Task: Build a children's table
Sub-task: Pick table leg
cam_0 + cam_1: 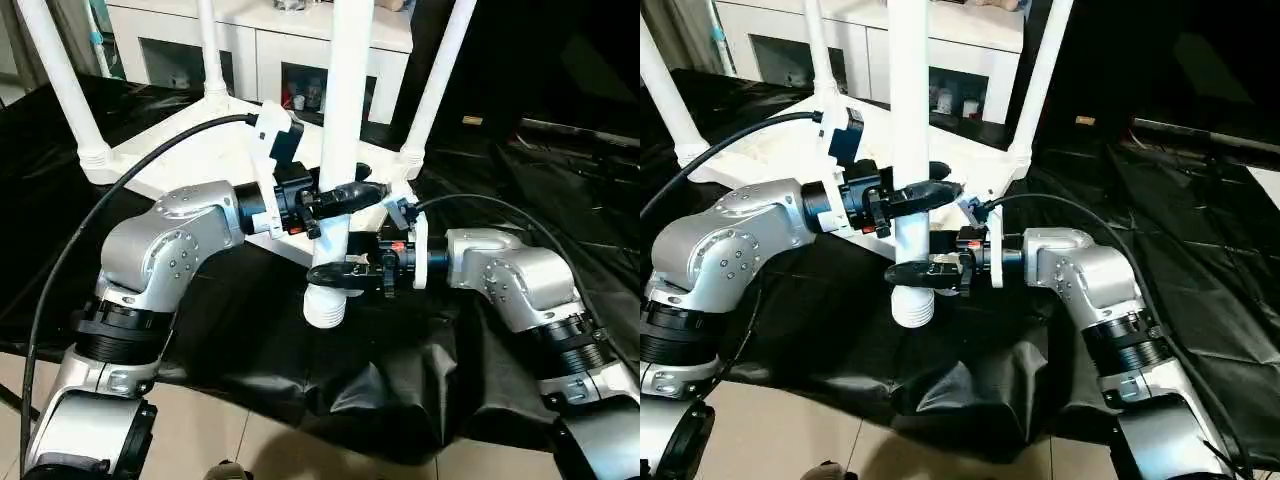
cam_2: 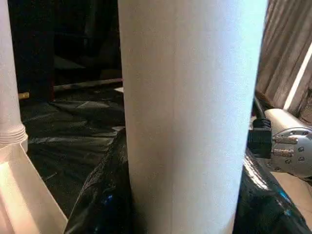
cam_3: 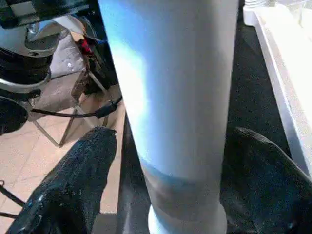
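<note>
Black sheeting (image 1: pixel 560 170) covers the work table ahead of us, with a white cabinet (image 1: pixel 260 45) behind it. On the sheeting lies our table (image 1: pixel 190 150), upside down, three legs already standing in its corner sockets. We hold the fourth leg (image 1: pixel 345 120) upright just in front of the table's near corner. Our left pincer (image 1: pixel 350 195) is clamped on the leg's middle. Our right pincer (image 1: pixel 335 277) sits lower, near the ribbed end; its fingers stand wide on either side of the tube, and we cannot tell whether they press it.

We judge this the last leg, not yet seated. Next, its ribbed end must be brought over the empty near socket, kept plumb, then pushed down. We can read no brand, label or writing anywhere.
</note>
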`<state>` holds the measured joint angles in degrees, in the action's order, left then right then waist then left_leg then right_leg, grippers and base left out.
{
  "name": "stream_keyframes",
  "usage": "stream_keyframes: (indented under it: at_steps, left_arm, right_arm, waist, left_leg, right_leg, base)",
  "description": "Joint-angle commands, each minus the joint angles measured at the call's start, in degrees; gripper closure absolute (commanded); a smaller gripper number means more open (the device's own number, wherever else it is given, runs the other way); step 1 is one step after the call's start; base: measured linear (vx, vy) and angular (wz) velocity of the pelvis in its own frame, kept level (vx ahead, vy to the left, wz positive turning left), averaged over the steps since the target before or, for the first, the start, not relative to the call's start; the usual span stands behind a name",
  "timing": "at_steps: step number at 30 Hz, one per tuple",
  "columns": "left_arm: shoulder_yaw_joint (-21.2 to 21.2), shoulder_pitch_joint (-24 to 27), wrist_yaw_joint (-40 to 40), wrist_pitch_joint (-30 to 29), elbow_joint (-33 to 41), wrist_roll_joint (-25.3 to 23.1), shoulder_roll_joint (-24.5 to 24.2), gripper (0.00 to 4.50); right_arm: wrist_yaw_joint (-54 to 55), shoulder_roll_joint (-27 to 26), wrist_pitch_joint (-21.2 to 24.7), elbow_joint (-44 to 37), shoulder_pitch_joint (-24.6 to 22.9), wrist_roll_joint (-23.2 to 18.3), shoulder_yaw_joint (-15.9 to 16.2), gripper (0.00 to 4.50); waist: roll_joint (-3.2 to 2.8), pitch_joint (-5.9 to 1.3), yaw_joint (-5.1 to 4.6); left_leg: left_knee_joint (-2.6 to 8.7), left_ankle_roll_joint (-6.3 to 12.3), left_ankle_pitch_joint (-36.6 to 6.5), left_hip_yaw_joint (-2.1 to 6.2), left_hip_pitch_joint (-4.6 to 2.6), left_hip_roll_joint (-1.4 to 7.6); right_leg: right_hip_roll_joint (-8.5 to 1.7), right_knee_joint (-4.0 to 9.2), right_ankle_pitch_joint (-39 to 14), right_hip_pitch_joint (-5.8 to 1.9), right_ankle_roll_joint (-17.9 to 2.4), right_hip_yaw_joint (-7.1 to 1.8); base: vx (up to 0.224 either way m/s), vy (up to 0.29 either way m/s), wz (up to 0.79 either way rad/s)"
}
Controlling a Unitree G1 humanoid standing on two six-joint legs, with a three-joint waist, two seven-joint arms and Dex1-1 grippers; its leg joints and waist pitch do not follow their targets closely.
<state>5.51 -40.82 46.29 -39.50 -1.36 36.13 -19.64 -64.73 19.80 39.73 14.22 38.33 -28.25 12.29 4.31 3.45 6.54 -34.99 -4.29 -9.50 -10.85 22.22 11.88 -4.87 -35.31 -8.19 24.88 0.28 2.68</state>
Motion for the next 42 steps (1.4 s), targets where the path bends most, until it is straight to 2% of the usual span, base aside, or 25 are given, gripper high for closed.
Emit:
stream_keyframes:
  at_steps: [1, 5, 6, 10, 11, 20, 21, 26, 30, 31, 33, 35, 36, 39, 42]
  left_arm:
    - [0.11, -1.36, 0.63, 0.53, 0.66, -0.29, 0.64, 2.68]
    - [-0.10, -1.29, 0.77, 0.28, 0.87, -0.14, 0.78, 2.68]
    - [-0.12, -1.29, 0.78, 0.26, 0.87, -0.14, 0.78, 2.68]
    - [-0.25, -1.29, 0.96, 0.02, 1.03, 0.05, 0.91, 2.68]
    - [-0.25, -1.29, 0.96, 0.01, 1.04, 0.06, 0.91, 2.68]
    - [-1.51, -1.66, 0.34, -0.37, 0.64, 0.77, 1.99, 2.68]
    - [-1.68, -1.70, 0.24, -0.45, 0.58, 0.88, 2.08, 2.68]
    - [-2.64, -1.89, -0.28, -0.57, 0.27, 1.16, 2.40, 2.68]
    - [-3.76, -1.98, -0.46, -0.49, 0.53, 1.53, 2.35, 2.68]
    - [-3.89, -2.05, -0.58, -0.50, 0.55, 1.46, 2.33, 2.33]
    - [-4.92, -2.58, -1.00, -1.40, 0.55, 2.19, 2.38, 1.98]
    - [-5.67, -2.98, -0.92, -2.33, 0.51, 3.12, 2.43, 1.96]
    - [-6.55, -3.46, -1.38, -2.12, 0.27, 3.54, 2.82, 1.71]
    - [-8.67, -5.32, -3.26, -0.85, -1.26, 3.56, 3.50, 1.58]
    - [-10.98, -6.95, -2.33, -1.70, -2.06, 6.37, 3.24, 1.50]
  right_arm:
    - [-0.78, -0.26, -0.30, -0.89, 0.28, 0.17, 0.84, 0.71]
    - [-1.17, -0.65, -0.28, -0.74, 0.22, 0.12, 0.65, 0.71]
    - [-1.21, -0.67, -0.27, -0.74, 0.22, 0.10, 0.64, 0.97]
    - [-1.52, -0.76, -0.24, -0.77, 0.10, -0.07, 0.50, 1.09]
    - [-1.53, -0.76, -0.24, -0.77, 0.10, -0.08, 0.49, 1.35]
    - [-1.92, -1.16, -0.32, -0.59, -0.06, -0.16, 0.01, 1.98]
    - [-1.82, -1.24, -0.49, -0.44, -0.08, -0.10, -0.07, 2.20]
    - [-1.28, -1.47, -1.03, 0.55, 0.34, 0.12, -0.77, 2.54]
    - [-1.28, -1.39, -1.32, 0.95, 0.48, 0.43, -1.08, 2.61]
    - [-1.28, -1.40, -1.35, 0.98, 0.48, 0.51, -1.10, 2.62]
    - [-1.28, -1.36, -1.78, 1.11, 0.34, 1.01, -1.06, 2.63]
    - [-1.26, -1.35, -2.09, 1.24, 0.26, 1.29, -1.00, 2.64]
    - [-1.27, -1.33, -2.39, 1.36, 0.18, 1.49, -0.88, 2.64]
    - [-1.21, -1.40, -2.81, 1.53, -0.04, 1.76, -0.64, 2.65]
    - [-1.17, -1.32, -3.40, 1.61, -0.25, 2.37, -0.24, 2.65]
  waist:
    - [-0.23, -4.37, 0.10]
    - [-0.24, -4.38, 0.11]
    - [-0.25, -4.36, 0.12]
    - [-0.25, -4.35, 0.12]
    - [-0.25, -4.38, 0.13]
    - [-0.20, -4.39, 0.13]
    - [-0.21, -4.36, 0.14]
    - [-0.15, -4.38, 0.13]
    - [-0.24, -4.39, 0.13]
    - [-0.18, -4.39, 0.11]
    - [-0.25, -4.38, 0.11]
    - [-0.43, -4.39, 0.13]
    - [-0.35, -4.41, 0.09]
    - [-0.34, -4.33, 0.12]
    - [-0.38, -4.39, 0.23]
  left_leg:
    - [4.27, -2.89, -13.32, 0.50, -1.01, 0.77]
    - [4.27, -2.91, -13.38, 0.49, -1.03, 0.76]
    - [4.29, -2.90, -13.41, 0.48, -1.04, 0.76]
    - [4.30, -2.88, -13.43, 0.48, -1.04, 0.77]
    - [4.27, -2.88, -13.32, 0.47, -1.08, 0.78]
    - [4.24, -2.83, -13.25, 0.45, -1.03, 0.76]
    - [4.26, -2.81, -13.25, 0.47, -1.03, 0.75]
    - [4.23, -2.68, -13.12, 0.46, -1.03, 0.78]
    - [4.24, -2.59, -13.09, 0.47, -1.05, 0.77]
    - [4.24, -2.60, -13.08, 0.46, -1.04, 0.77]
    - [4.22, -2.62, -13.25, 0.44, -1.06, 0.73]
    - [4.22, -2.67, -13.36, 0.46, -1.07, 0.71]
    - [4.21, -2.73, -13.31, 0.47, -1.07, 0.70]
    - [4.22, -2.81, -13.80, 0.51, -1.06, 0.67]
    - [4.17, -2.85, -13.50, 0.49, -1.06, 0.63]
  right_leg:
    - [-2.36, 3.86, -19.45, -3.26, -7.47, -1.42]
    - [-2.37, 3.81, -18.89, -3.28, -7.82, -1.42]
    - [-2.36, 3.83, -18.96, -3.26, -7.77, -1.43]
    - [-2.38, 3.84, -19.01, -3.28, -7.78, -1.45]
    - [-2.38, 3.82, -18.86, -3.26, -7.79, -1.46]
    - [-2.37, 3.85, -19.02, -3.28, -7.74, -1.46]
    - [-2.39, 3.89, -19.19, -3.28, -7.72, -1.45]
    - [-2.41, 3.86, -19.11, -3.26, -7.73, -1.45]
    - [-2.37, 3.82, -18.77, -3.26, -7.88, -1.44]
    - [-2.35, 3.81, -18.62, -3.28, -7.94, -1.44]
    - [-2.33, 3.82, -18.54, -3.25, -8.02, -1.45]
    - [-2.35, 3.83, -18.69, -3.24, -8.19, -1.43]
    - [-2.32, 3.81, -18.42, -3.28, -8.36, -1.39]
    - [-2.32, 3.91, -18.62, -3.34, -8.26, -1.37]
    - [-2.37, 3.82, -18.44, -3.32, -8.22, -1.38]
  base:
    - [0.000, 0.000, 0.00]
    - [0.000, 0.000, 0.00]
    - [0.000, 0.000, 0.00]
    - [0.000, 0.000, 0.00]
    - [0.000, 0.000, 0.00]
    - [0.000, 0.000, 0.00]
    - [0.000, 0.000, 0.00]
    - [0.000, 0.000, 0.00]
    - [0.000, 0.000, 0.00]
    - [0.000, 0.000, 0.00]
    - [0.000, 0.000, 0.00]
    - [0.000, 0.000, 0.00]
    - [0.000, 0.000, 0.00]
    - [0.000, 0.000, 0.00]
    - [0.000, 0.000, 0.00]
